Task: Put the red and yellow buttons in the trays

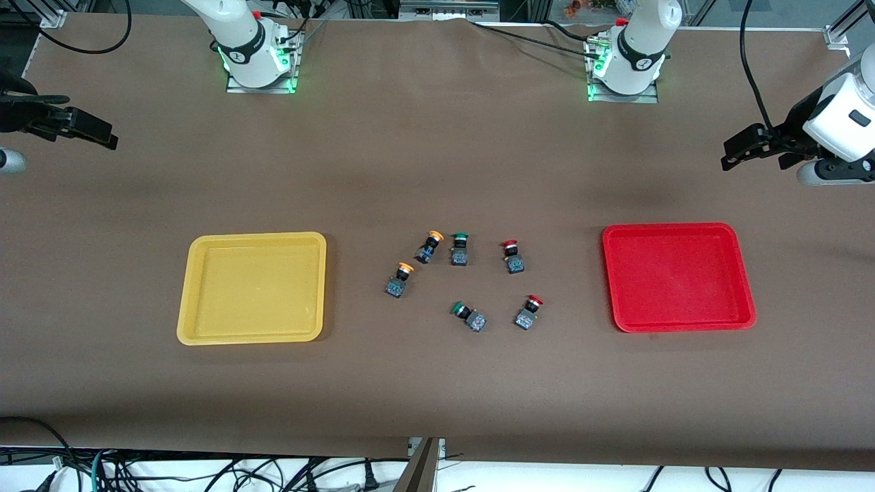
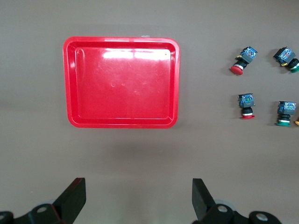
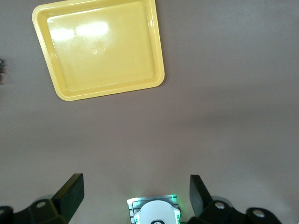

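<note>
The yellow tray [image 1: 253, 287] lies toward the right arm's end of the table and the red tray [image 1: 677, 277] toward the left arm's end; both hold nothing. Between them lie two yellow-capped buttons [image 1: 431, 246] [image 1: 400, 280] and two red-capped buttons [image 1: 511, 256] [image 1: 528, 312]. My left gripper [image 1: 748, 154] hangs open and empty in the air at the left arm's end. In the left wrist view [image 2: 138, 196] it is over bare table beside the red tray [image 2: 121, 81], with the red buttons [image 2: 243, 60] [image 2: 246, 105] in sight. My right gripper [image 1: 96, 133] [image 3: 136, 193] hangs open and empty at the right arm's end, with the yellow tray [image 3: 98, 46] in its view.
Two green-capped switches [image 1: 459, 249] [image 1: 468, 316] lie among the buttons and also show in the left wrist view [image 2: 286, 58] [image 2: 285, 112]. The arm bases [image 1: 256, 55] [image 1: 625, 61] stand along the table edge farthest from the front camera. Brown table surrounds both trays.
</note>
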`<state>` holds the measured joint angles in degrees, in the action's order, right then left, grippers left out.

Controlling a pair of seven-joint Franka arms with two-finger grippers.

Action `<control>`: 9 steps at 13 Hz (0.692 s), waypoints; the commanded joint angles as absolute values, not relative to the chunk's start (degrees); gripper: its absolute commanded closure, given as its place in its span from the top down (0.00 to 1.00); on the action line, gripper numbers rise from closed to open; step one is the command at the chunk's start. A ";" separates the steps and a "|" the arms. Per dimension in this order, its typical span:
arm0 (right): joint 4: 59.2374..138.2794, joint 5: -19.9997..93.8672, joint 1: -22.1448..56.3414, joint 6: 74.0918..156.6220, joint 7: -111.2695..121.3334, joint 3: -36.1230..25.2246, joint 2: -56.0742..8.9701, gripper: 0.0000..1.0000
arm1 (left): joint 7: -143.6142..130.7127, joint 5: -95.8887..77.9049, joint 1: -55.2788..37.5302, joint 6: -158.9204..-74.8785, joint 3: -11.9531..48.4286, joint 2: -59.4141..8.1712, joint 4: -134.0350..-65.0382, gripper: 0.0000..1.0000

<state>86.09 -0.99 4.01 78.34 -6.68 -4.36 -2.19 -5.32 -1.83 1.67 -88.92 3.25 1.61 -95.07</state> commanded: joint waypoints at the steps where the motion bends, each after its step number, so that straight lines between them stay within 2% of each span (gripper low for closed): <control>1: 85.34 -1.23 3.16 77.96 -6.24 -3.69 -2.20 1.00 | -4.92 -2.20 2.02 -88.07 3.25 0.70 -93.08 1.00; 7: 85.34 -1.23 3.78 79.79 -6.68 -3.34 -4.39 1.00 | -4.92 0.62 1.49 -87.72 3.52 0.70 -92.37 1.00; 9: 85.43 -1.06 4.30 82.00 -6.68 -3.25 -9.37 1.00 | -4.83 0.27 1.76 -87.80 3.52 0.62 -92.37 1.00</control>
<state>86.16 -0.97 4.12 80.67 -6.65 -3.72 -5.08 -5.32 -0.66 1.61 -88.91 3.28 1.61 -94.26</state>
